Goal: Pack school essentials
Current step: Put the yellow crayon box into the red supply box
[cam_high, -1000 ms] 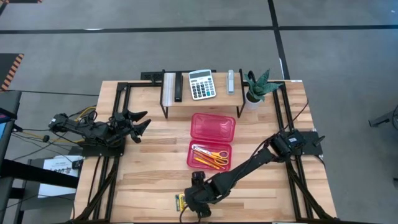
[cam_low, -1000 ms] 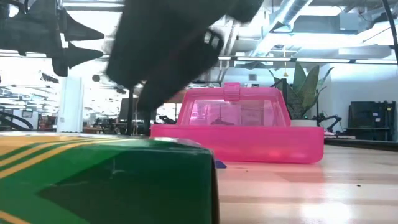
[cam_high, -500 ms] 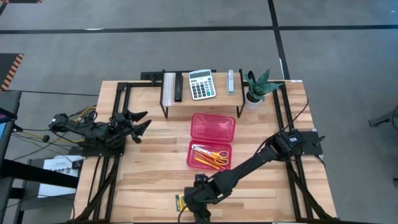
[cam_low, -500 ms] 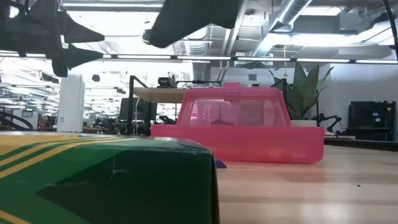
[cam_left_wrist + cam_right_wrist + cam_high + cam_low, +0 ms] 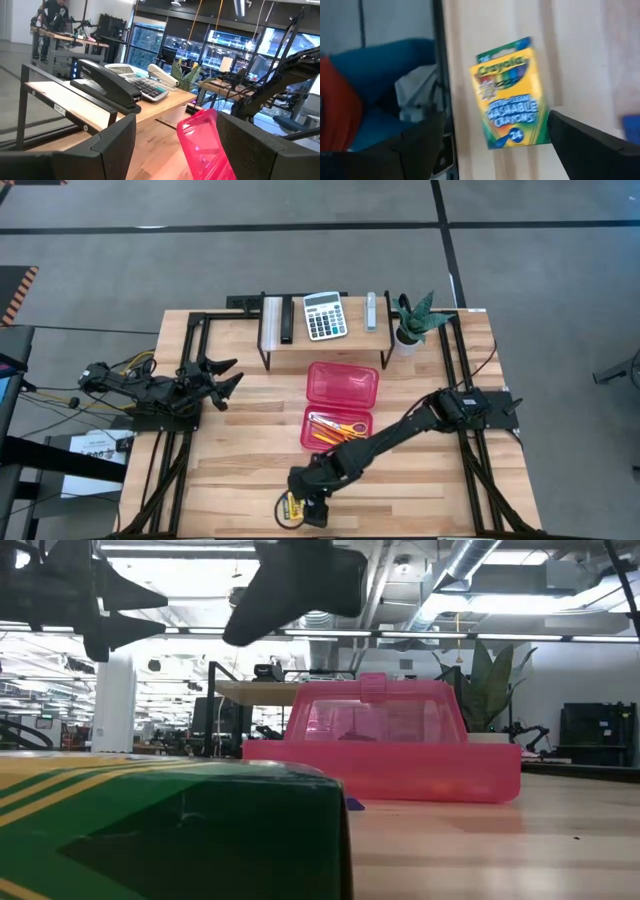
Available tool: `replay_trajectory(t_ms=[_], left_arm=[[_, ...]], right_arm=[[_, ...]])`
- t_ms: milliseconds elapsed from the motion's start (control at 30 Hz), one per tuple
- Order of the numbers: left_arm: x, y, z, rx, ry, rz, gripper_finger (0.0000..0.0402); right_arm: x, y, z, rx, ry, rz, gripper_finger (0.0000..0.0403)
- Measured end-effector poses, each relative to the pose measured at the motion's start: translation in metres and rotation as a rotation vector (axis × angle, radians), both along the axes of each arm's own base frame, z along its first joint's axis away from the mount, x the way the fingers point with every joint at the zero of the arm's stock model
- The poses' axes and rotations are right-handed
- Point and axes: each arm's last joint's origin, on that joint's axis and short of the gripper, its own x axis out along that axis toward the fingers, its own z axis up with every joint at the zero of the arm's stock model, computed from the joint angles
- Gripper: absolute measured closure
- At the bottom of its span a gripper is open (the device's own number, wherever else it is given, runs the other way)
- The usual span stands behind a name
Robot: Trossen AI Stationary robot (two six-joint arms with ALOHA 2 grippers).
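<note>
The yellow-green crayon box (image 5: 289, 505) lies flat near the table's near edge, face up in the right wrist view (image 5: 512, 95) and filling the low view's foreground (image 5: 170, 830). My right gripper (image 5: 306, 498) hovers open above it (image 5: 495, 150), touching nothing. The open pink case (image 5: 338, 430) holds the yellow-handled scissors (image 5: 345, 427) and the pencils (image 5: 325, 437). A small blue eraser (image 5: 352, 804) lies on the table between the box and the case. My left gripper (image 5: 225, 375) waits open at the table's left (image 5: 180, 150).
A low shelf (image 5: 325, 340) at the far edge carries a grey calculator (image 5: 324, 315) and a stapler (image 5: 285, 320), with a potted plant (image 5: 412, 320) beside it. The case's lid (image 5: 342, 383) stands raised. Bare wood lies left and right of the case.
My right gripper has risen from just above the crayon box, staying over the box. The crayon box has kept its place.
</note>
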Motion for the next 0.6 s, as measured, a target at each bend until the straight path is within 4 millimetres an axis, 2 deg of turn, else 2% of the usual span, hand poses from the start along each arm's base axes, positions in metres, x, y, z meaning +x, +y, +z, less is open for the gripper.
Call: replay_trajectory(t_ms=[233, 367, 600], left_arm=[[0.000, 0.000, 0.000, 0.012, 0.006, 0.002, 0.0139], [0.000, 0.000, 0.000, 0.012, 0.007, 0.001, 0.0139], [0.000, 0.000, 0.000, 0.013, 0.007, 0.001, 0.0139]], right_arm=[[0.006, -0.013, 0.001, -0.003, -0.048, 0.160, 0.0005], [0.009, -0.022, 0.000, -0.021, -0.050, 0.159, 0.0009], [0.006, -0.008, 0.001, -0.156, -0.140, 0.167, 0.0007]])
